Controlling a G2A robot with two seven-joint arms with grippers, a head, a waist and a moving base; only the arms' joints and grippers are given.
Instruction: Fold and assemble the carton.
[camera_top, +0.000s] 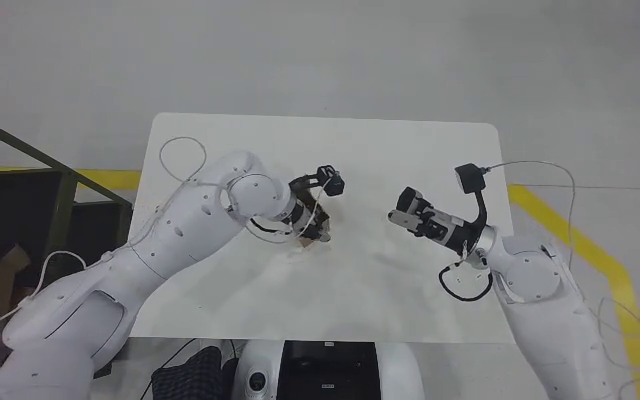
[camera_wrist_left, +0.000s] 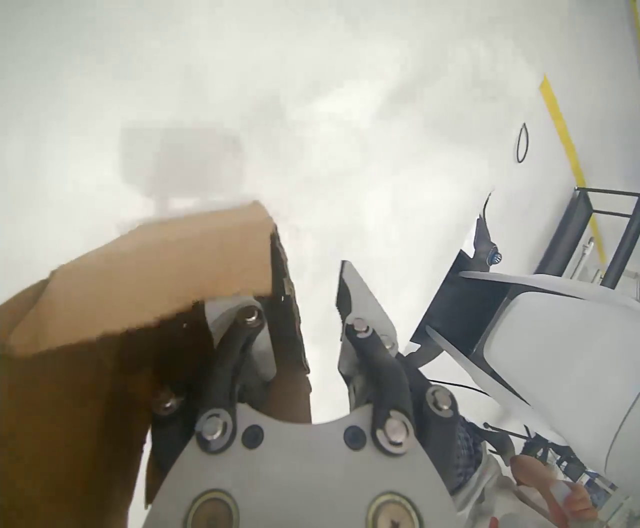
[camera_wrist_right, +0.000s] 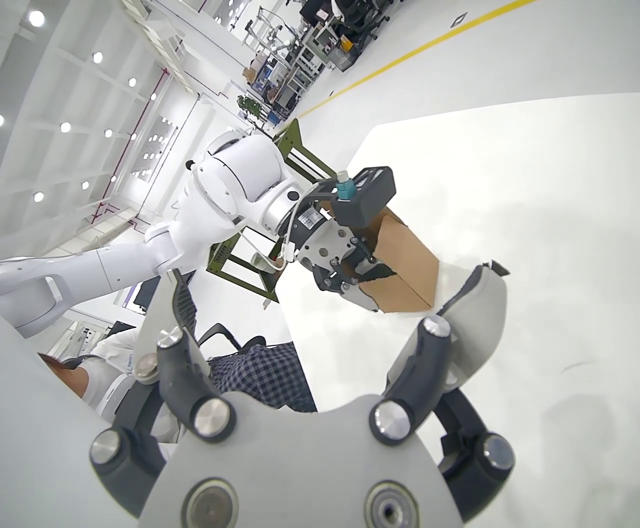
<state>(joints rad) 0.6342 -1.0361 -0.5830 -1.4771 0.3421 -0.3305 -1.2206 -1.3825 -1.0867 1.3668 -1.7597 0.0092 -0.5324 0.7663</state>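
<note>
A white bench (camera_top: 400, 290) with rounded corners is serving as the work surface. Pale grey floor is being shown around it, and a yellow line (camera_top: 548, 218) is being shown on the floor by the bench's right side. A dark green metal frame (camera_top: 55, 185) is standing on the floor off the bench's left edge. In the right wrist view a large hall is being lit by rows of round ceiling lamps (camera_wrist_right: 65, 127).

The carton (camera_wrist_right: 407, 260) is being presented as plain brown corrugated board, partly erected, with flat walls meeting at a sharp fold and one raw fluted edge exposed. It is being located left of the bench's centre, at the left tool (camera_wrist_left: 310, 305). That tool's fingers are being set astride one carton wall: one finger is sitting inside the carton and the other outside, with a strip of bench showing between the outer finger and the wall. The right tool (camera_top: 397, 214) is being held spread wide with nothing in it, over the bench and apart from the carton, to its right.
</note>
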